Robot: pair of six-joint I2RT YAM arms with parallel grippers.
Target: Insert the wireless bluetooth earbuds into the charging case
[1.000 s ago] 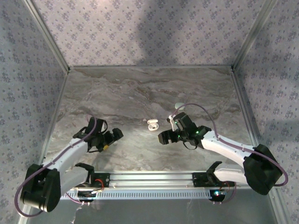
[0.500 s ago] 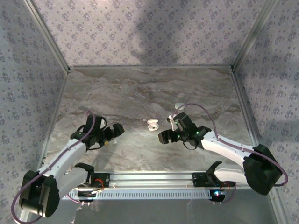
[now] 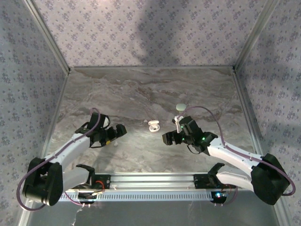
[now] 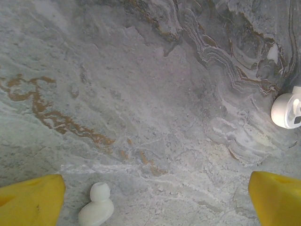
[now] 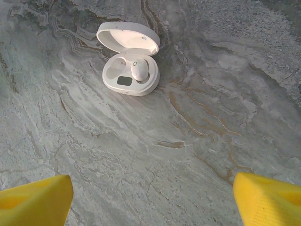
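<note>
Left gripper (image 3: pixel 120 130) advanced by loose earbud (image 4: pixel 96 210), spread wide, right gripper (image 3: pixel 166 138) spread facing charging case (image 5: pixel 130 70)

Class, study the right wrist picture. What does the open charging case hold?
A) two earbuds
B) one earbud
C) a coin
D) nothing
B: the charging case lies with its lid up, and a single earbud sits in one hollow, while the hollow beside it is bare.

Marbled grey table (image 3: pixel 141 89) with open white charging case (image 5: pixel 127 40), loose earbud (image 4: pixel 97 210), pale oval pebble (image 3: pixel 180 108).
</note>
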